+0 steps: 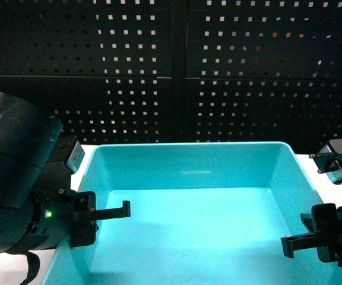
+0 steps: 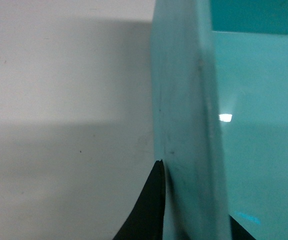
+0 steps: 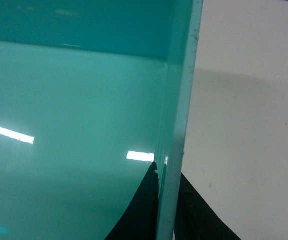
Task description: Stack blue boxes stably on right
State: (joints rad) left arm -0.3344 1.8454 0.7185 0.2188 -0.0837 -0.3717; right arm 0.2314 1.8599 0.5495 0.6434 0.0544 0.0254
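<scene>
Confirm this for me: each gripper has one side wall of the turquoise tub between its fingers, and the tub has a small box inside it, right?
Not quite. The head view shows the tub empty. The left gripper and right gripper do straddle its side walls.

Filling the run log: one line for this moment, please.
left gripper: astride left wall | right gripper: astride right wall | turquoise tub: empty | grip: unconfirmed

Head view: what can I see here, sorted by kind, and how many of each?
Turquoise tub: 1
Robot grippers: 2, left gripper and right gripper, each with its jaws astride a side wall of the tub
White table: 1
Black perforated back panel: 1
Total: 5
</scene>
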